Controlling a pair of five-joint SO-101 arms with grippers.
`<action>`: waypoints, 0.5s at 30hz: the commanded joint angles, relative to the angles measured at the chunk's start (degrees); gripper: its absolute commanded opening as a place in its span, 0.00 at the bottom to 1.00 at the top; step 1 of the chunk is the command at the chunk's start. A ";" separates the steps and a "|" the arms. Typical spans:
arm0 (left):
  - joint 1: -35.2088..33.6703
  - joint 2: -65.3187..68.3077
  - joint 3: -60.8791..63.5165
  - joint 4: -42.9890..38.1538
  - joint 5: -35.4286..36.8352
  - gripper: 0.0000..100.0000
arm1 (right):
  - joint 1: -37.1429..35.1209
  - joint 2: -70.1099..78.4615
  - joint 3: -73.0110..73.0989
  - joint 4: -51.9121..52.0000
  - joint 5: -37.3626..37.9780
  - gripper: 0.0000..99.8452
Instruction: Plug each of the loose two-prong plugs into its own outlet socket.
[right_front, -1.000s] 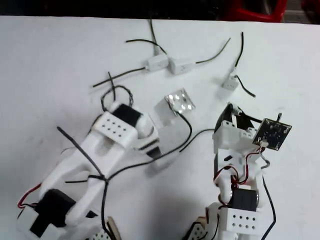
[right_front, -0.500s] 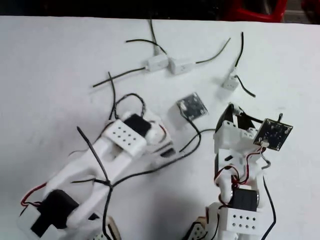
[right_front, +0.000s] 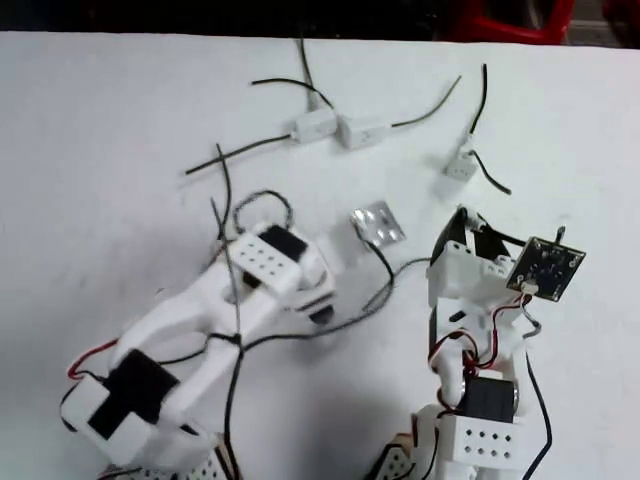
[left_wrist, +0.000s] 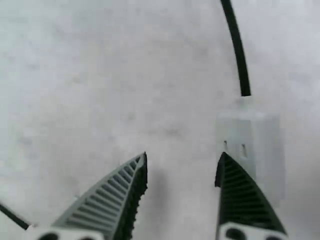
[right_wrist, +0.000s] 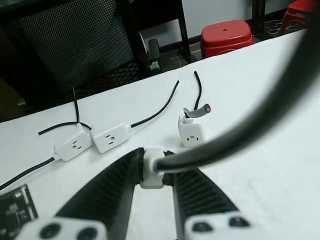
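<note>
My left gripper (left_wrist: 182, 160) hangs open just above the table, pointing down. A white two-prong plug (left_wrist: 250, 145) on a black cord (left_wrist: 237, 50) lies flat beside one fingertip, outside the jaws. My right gripper (right_wrist: 156, 156) is shut on another white plug (right_wrist: 150, 172), whose thick black cord (right_wrist: 260, 110) arches away across the view. Farther off lie three white outlet sockets: two end to end (right_wrist: 73, 145) (right_wrist: 111, 138) and one apart (right_wrist: 190, 132). From above, the pair (right_front: 312, 125) (right_front: 362, 131) and the single socket (right_front: 459, 166) sit beyond the right gripper (right_front: 462, 218).
The left arm (right_front: 265, 262) stretches from the near left corner to mid-table, its wrist camera board (right_front: 378, 225) ahead of it. Black cables (right_front: 300, 335) loop around both arms. A red stool (right_wrist: 227, 32) and a mesh chair (right_wrist: 65, 45) stand beyond the table's far edge.
The left arm has swung right and drawn back toward the near edge, its camera board shifting with it. The right arm has stayed still.
</note>
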 joint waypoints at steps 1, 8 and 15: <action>6.46 -3.91 -0.44 3.34 0.44 0.22 | 0.31 -0.75 -0.79 -1.10 0.00 0.02; 6.81 -7.52 -0.44 3.69 3.96 0.22 | 0.40 -0.75 -0.79 -1.10 0.00 0.02; 7.08 -7.78 -0.88 3.87 7.56 0.23 | 0.40 -0.75 -0.79 -1.10 0.00 0.02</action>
